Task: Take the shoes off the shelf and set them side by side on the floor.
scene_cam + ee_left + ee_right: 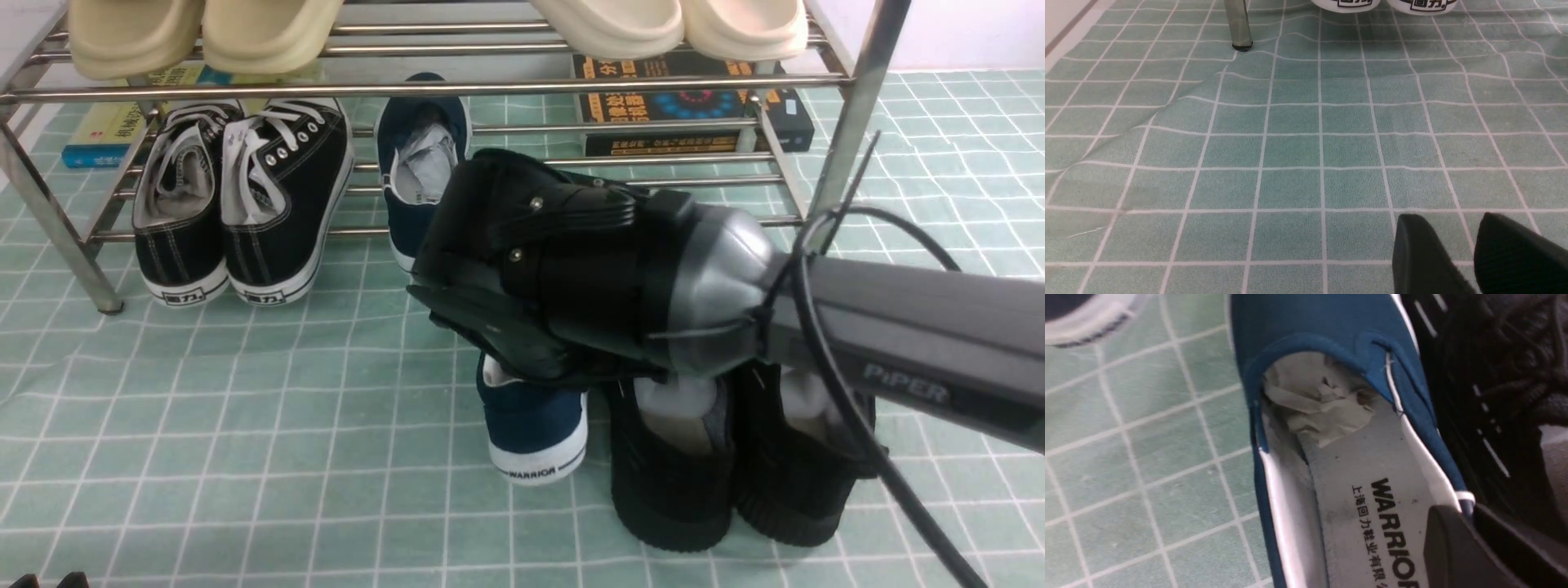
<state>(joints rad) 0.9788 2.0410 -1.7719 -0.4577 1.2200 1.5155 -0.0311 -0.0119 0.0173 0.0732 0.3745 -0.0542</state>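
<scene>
Right arm reaching in from the right, low over the floor (245,425) in front of the shelf (571,82). The right gripper (1466,512) is clamped on the white-trimmed side wall of the near navy shoe (531,425): one finger lies inside the opening on the printed insole, and the other lies outside against the canvas. This shoe is held with its WARRIOR heel raised off the floor, toward the camera, and its toe is hidden under the gripper housing. Its right edge lies just beside the left shoe of the black knit sneakers (678,474), so the outer finger sits in a tight channel. The floor to its left is bare as far as the heels of the black lace-up sneakers (245,212). The far navy shoe (424,163) sits on the lower bars of the shelf, toe pointing away, and its heel end is covered by the housing. Beige slippers (204,33) occupy the top tier and books (686,106) lie beneath the shelf. A black cable (849,408) loops from the right arm across the knit sneakers. The left gripper (1449,228) hangs low at the near left, its jaws apart with bare floor between them. It is well clear of the shelf leg (1239,24), and open floor runs ahead of it.
</scene>
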